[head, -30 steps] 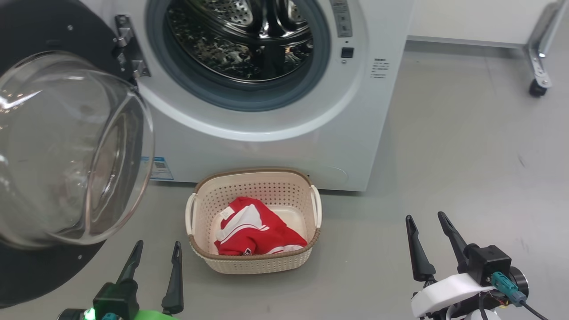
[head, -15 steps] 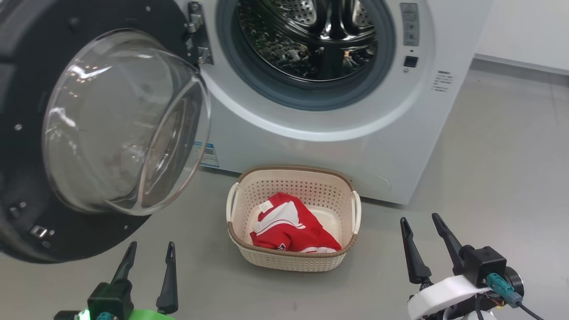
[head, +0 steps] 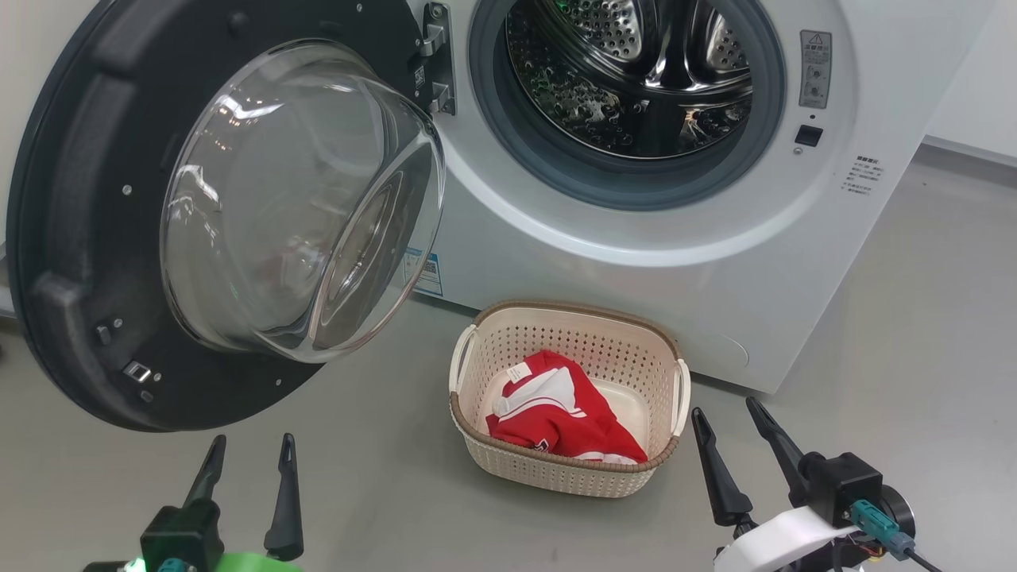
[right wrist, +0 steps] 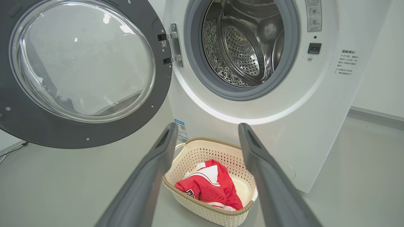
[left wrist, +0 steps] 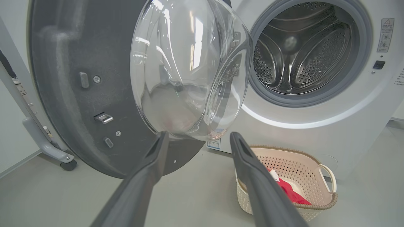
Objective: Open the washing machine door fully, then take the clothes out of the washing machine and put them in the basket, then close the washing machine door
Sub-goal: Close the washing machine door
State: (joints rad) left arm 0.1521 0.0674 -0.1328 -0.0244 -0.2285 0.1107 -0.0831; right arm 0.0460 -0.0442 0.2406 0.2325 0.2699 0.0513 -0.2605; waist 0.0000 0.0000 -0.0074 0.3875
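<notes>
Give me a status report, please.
Left end effector, right end effector open, empty. Clothes in basket. Washing machine door wide open, closing remains. Nothing seen blocking it.

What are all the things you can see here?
washing machine: one, white, straight ahead on the floor
drum: one, shiny steel, inside the machine, no clothes visible in it
washing machine door: one, black ring with clear glass bowl, swung open to the left
sticker: one, blue, low on the machine's front
basket: one, cream with brown rim, on the floor before the machine
clothes: one heap, red with white stripes, in the basket
floor: grey, all around
left gripper: one, dark, lower left, open, holding nothing
right gripper: one, dark, lower right, open, holding nothing
</notes>
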